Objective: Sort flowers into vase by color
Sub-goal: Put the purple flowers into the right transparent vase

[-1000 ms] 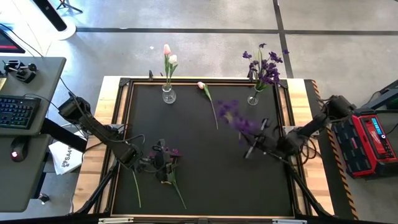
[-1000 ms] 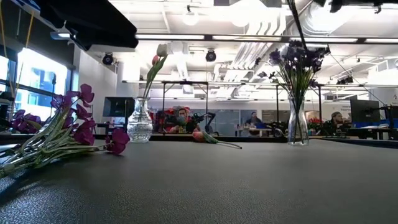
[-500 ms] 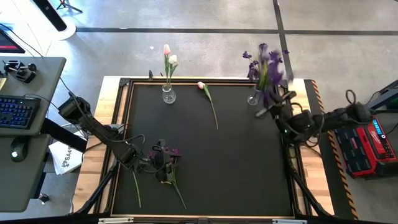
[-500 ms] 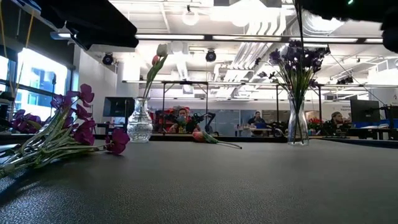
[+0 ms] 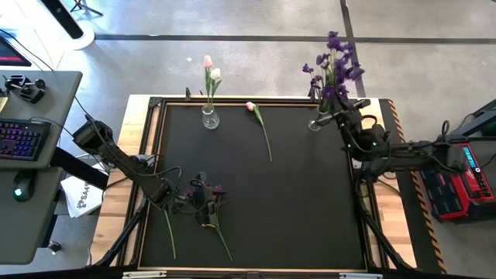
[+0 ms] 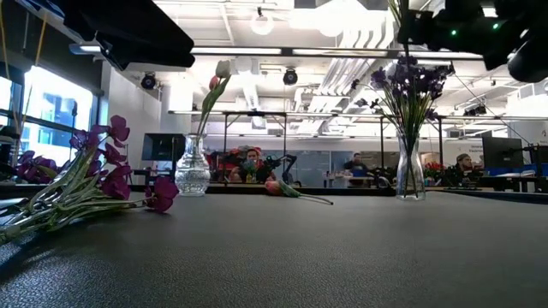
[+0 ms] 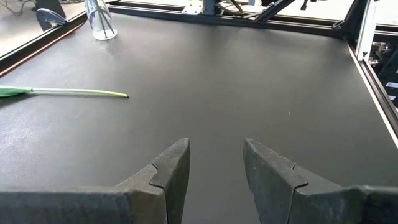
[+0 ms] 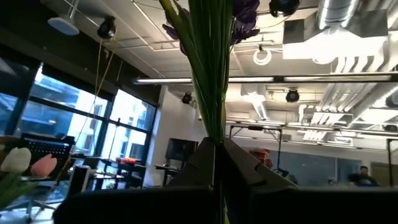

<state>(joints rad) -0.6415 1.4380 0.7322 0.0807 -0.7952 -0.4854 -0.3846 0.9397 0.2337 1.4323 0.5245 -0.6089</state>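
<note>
Black matting covers the desk [image 5: 310, 217], framed by a pale wooden edge; at the near left a bunch of magenta flowers [image 5: 208, 203] is seen lying flat on the mat, with the left pincer [image 5: 188, 201] held raised above it, its fingers [image 7: 173, 165] spread apart and nothing between them; further in, a single pink tulip [image 5: 259, 124] lies on the mat between the two vases; at the far left a glass vase [image 5: 209, 117] stands upright, holding a pink and a white tulip [image 5: 209, 71]; at the far right a second glass vase [image 5: 315, 122] stands upright with purple flowers [image 6: 409, 81] in it; the right pincer [image 5: 339, 116] is held raised just beside this vase, pressed together on the green stems of a bunch of purple blooms [image 5: 338, 63], which is held upright above the vase; beyond the desk, an open workshop with ceiling lights and seated people is seen in the low view.
</note>
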